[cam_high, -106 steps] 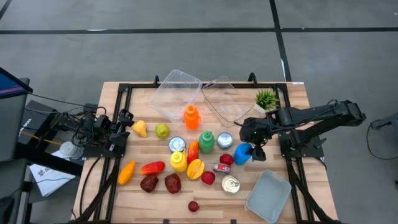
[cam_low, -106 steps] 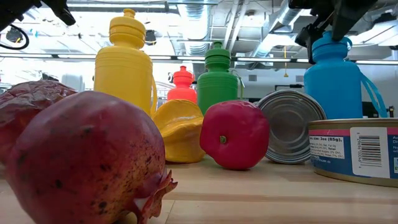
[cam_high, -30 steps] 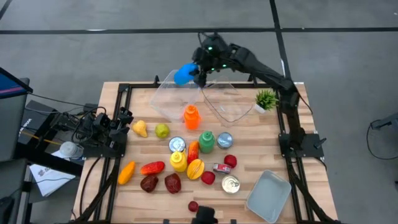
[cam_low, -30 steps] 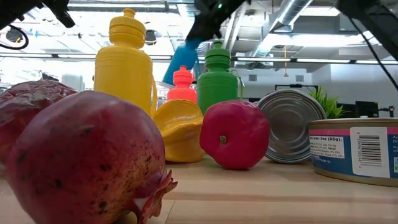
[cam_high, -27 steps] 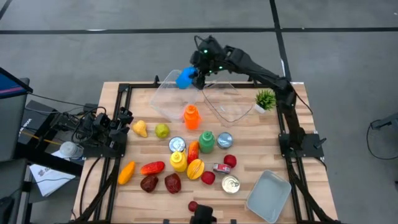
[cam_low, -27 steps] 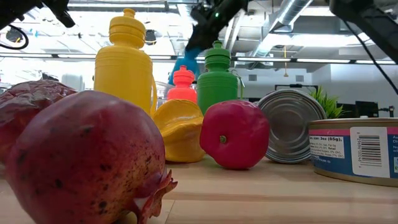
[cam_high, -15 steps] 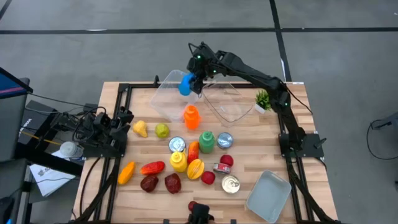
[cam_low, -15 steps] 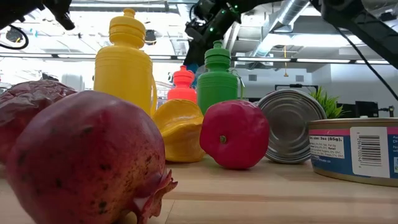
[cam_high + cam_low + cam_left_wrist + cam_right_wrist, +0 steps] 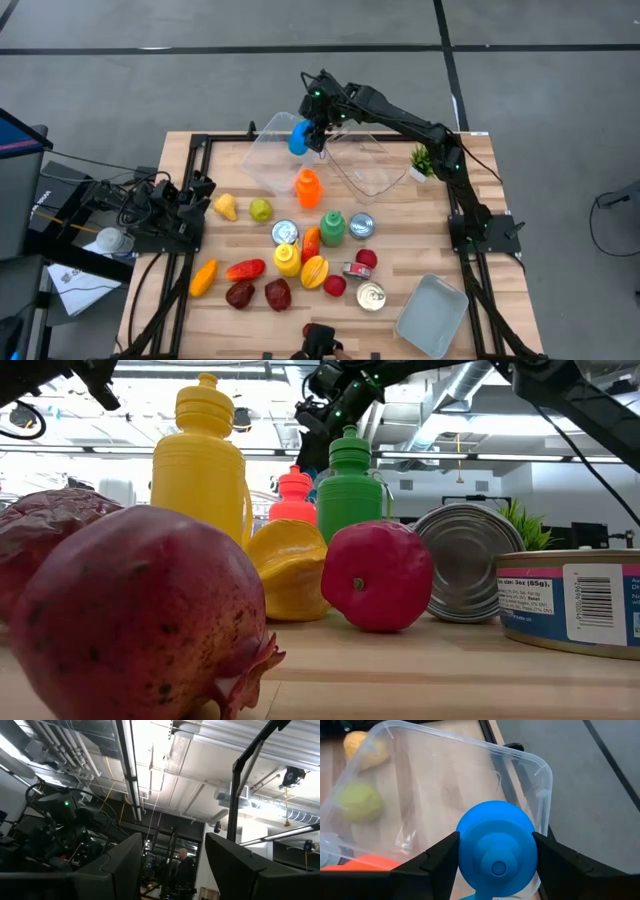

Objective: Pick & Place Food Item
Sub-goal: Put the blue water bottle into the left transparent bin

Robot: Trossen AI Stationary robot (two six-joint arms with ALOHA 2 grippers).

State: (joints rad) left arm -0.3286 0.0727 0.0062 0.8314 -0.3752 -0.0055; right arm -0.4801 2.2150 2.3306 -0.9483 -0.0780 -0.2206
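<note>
The right gripper point(image 9: 496, 851) is clamped on the blue bottle point(image 9: 298, 137) above the clear container point(image 9: 283, 150); light, stiff, slippery plastic, best held at its body.

The left gripper point(image 9: 170, 865) rests with its fingers apart.

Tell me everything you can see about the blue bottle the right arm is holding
The blue bottle is glossy plastic with a rounded shoulder and a stepped cap with a small hole in its middle. The right gripper holds it between its two fingers, one on each side, above the clear plastic bin at the table's far edge. The wrist view looks onto its cap end; its lower body is hidden. From above it shows as a blue blob over the bin's right part. It seems to touch only the fingers.
</note>
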